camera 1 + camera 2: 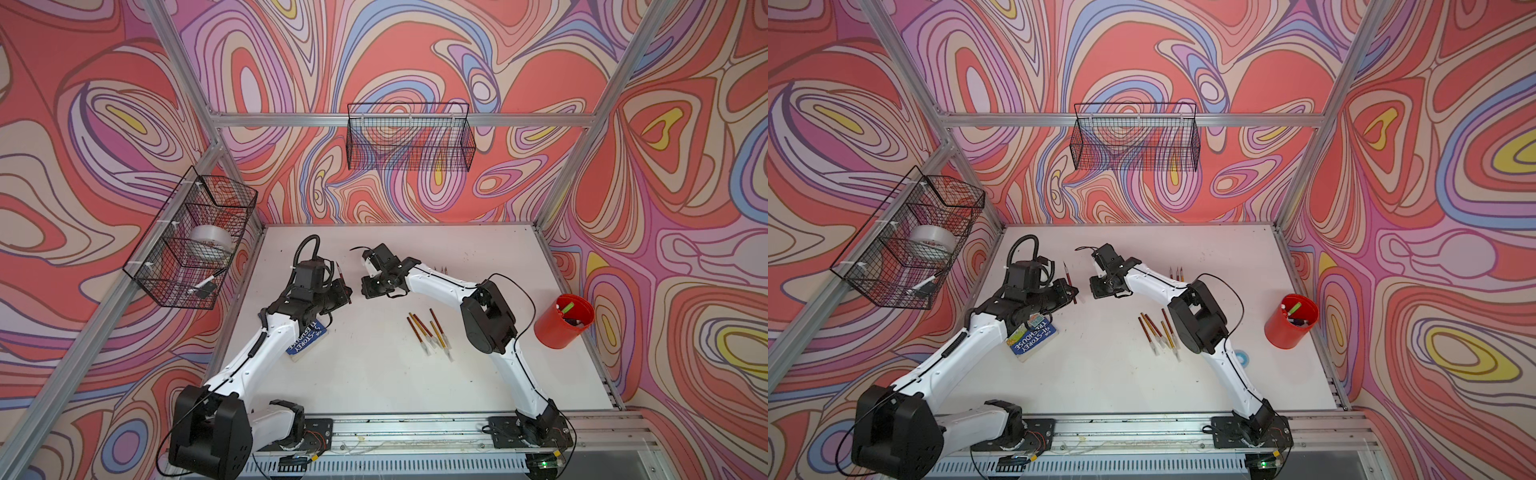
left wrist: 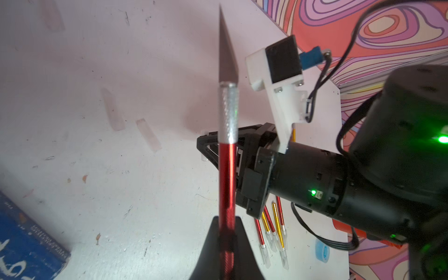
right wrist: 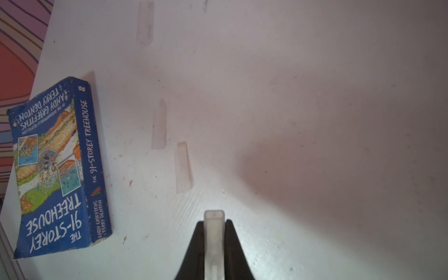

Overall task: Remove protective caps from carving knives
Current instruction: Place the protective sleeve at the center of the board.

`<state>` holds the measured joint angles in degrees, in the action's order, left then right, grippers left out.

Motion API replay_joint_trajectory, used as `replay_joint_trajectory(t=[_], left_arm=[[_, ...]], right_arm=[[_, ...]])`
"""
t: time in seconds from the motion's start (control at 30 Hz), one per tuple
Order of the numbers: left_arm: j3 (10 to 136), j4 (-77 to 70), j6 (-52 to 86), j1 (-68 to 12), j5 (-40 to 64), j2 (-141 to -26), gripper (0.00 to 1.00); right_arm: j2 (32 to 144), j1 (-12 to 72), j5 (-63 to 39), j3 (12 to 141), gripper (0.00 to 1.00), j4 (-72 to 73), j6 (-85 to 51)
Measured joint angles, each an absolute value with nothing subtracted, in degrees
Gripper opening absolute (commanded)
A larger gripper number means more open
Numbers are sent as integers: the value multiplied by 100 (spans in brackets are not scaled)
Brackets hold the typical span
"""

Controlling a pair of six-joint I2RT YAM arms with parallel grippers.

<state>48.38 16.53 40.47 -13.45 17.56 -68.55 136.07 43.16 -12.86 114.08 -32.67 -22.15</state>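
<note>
My left gripper [image 2: 226,224] is clamped tight on the dark red handle of one carving knife [image 2: 227,174], holding it up off the worktop [image 2: 145,206]. That one's bare: a silver knurled collar, then a long grey blade [image 2: 226,55] tapering to a sharp point, with no sleeve on it.

The right gripper [image 3: 214,224] sits just across from it, pinched on a protective cap [image 3: 213,215]. It's a little cloudy whitish plastic tube with a squared-off end poking out between the fingers.

Three loose caps [image 3: 159,126] lie flat on the worktop below the two grippers, near a blue paperback [image 3: 55,169]. They're so pale they nearly vanish against the white.

In both top views a handful of capped knives [image 1: 430,332] lie together beside the right arm's elbow. They have red and yellow-orange handles, with whitish sleeves on the near ends. A few far knives [image 1: 1177,273] lie behind that arm's forearm, too small for me to say whether they're capped.
</note>
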Motion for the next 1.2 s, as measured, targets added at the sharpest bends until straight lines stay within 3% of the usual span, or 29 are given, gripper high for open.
replay_joint_trajectory(t=[0.5, 0.83, 1.0, 1.2], left_arm=[[4720, 1848, 4027, -1269, 1710, -6713, 0], [4709, 1846, 4027, -1269, 1780, -6755, 0], [4709, 1846, 4001, -1269, 1826, -6755, 0], [4709, 1828, 3894, -1269, 2027, -6753, 0]], right_arm=[[14293, 4499, -1393, 12040, 27, -3494, -2355], [14265, 4506, -1409, 12027, 30, -3514, -2355], [13745, 4497, -1363, 11491, 31, -3514, -2324], [12328, 4390, -1339, 10691, 32, -3229, -2329]])
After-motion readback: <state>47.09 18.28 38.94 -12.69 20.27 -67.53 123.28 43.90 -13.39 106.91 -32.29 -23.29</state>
